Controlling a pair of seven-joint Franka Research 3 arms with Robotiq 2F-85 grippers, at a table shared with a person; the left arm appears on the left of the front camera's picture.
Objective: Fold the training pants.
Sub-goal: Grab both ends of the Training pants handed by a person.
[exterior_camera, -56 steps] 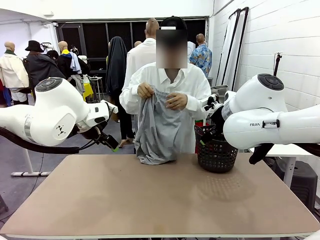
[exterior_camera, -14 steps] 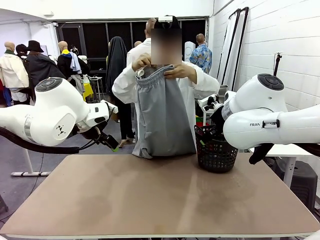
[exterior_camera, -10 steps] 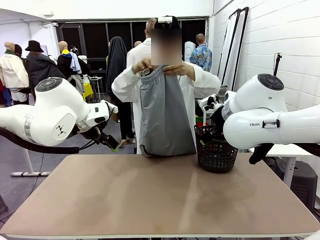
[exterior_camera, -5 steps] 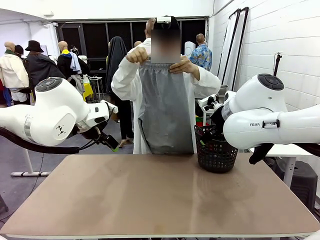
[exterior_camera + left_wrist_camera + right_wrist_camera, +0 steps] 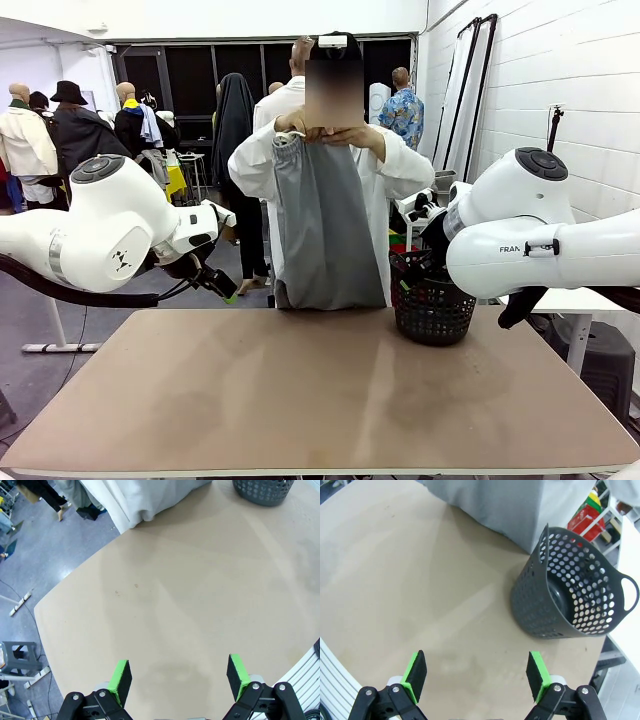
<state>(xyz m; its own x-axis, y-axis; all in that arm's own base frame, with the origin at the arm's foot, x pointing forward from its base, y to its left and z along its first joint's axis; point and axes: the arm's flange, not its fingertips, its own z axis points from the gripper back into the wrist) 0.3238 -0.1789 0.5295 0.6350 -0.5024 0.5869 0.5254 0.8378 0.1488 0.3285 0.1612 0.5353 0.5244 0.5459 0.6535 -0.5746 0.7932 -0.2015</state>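
A person at the table's far side holds the light-grey training pants (image 5: 325, 220) up by the gathered waistband, both hands close together near the chin. The pants hang straight down, their lower end just above the far table edge. In the right wrist view their grey lower part (image 5: 495, 505) hangs above that edge. My left gripper (image 5: 178, 677) is open over the bare tabletop, holding nothing; in the front view it (image 5: 222, 288) hovers off the table's left far corner. My right gripper (image 5: 476, 674) is also open with nothing in it, above the table near the basket.
A dark perforated basket (image 5: 432, 300) stands at the table's far right, also seen close ahead (image 5: 575, 600) and farther off (image 5: 262, 487). The tan tabletop (image 5: 320, 400) stretches broad and flat between the arms. Dressed mannequins stand behind the person.
The person has lifted the bunched pants off the table edge and let them hang by the waistband, then drawn both hands closer together. Neither arm has moved.
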